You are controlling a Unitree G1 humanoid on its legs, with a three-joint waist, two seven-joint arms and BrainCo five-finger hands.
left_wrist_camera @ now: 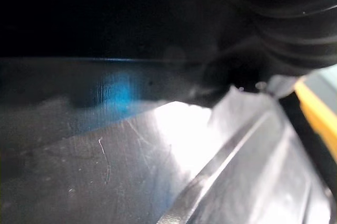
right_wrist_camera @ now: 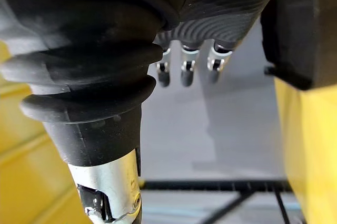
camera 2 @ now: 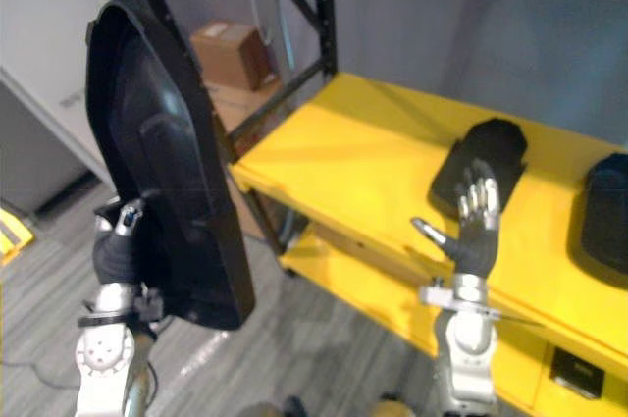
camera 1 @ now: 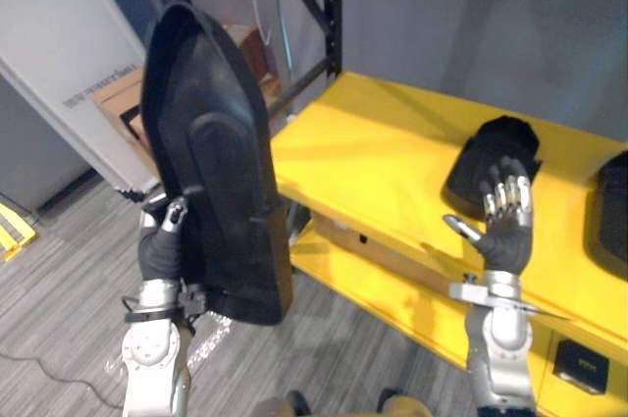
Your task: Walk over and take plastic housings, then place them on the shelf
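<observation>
At the left of the eye views the left hand (camera 1: 160,245) holds a large black plastic housing (camera 1: 211,157) upright in the air, its pointed end toward the top of the frame and its lower end just below the wrist. The thumb (camera 1: 175,213) lies against the housing's near face at its left edge, while the other fingers are hidden behind it. In the lower right the right hand (camera 1: 505,231) stands upright with its fingers (right_wrist_camera: 184,71) straight and its thumb spread to the side, holding nothing. Just behind its fingertips a smaller black housing (camera 1: 500,140) lies flat on the yellow shelf (camera 1: 373,157). A third black housing (camera 1: 614,203) lies on the same shelf at the right edge of the frame. A black steel upright (camera 1: 332,5) rises at the shelf's far left corner, and a cardboard box (camera 2: 228,54) sits on the floor behind it.
</observation>
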